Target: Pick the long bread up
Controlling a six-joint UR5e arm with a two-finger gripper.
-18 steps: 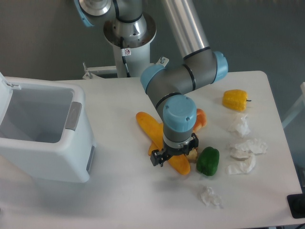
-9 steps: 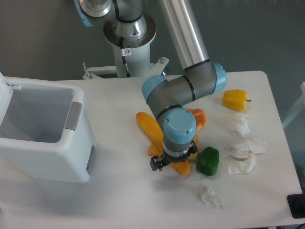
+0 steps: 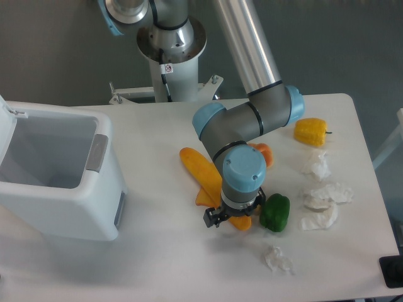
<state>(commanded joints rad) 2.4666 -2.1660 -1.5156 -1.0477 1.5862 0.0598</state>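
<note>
The long bread (image 3: 203,168) lies slantwise near the middle of the table (image 3: 157,251), its upper end free and its lower end poking out from under the gripper. The gripper (image 3: 231,219) sits low near that lower end; its jaws are open and hold nothing.

Left of the bread the tabletop is bare as far as the white bin (image 3: 60,176). A flat yellow-orange slice (image 3: 204,196) pokes out touching the bread's left side. Just right of the bread's lower end stands a green pepper (image 3: 274,212); an orange bun (image 3: 263,154) peeks out behind the arm. Farther right lie crumpled white papers (image 3: 324,201) and a yellow pepper (image 3: 310,131) toward the table's far-right edge.
</note>
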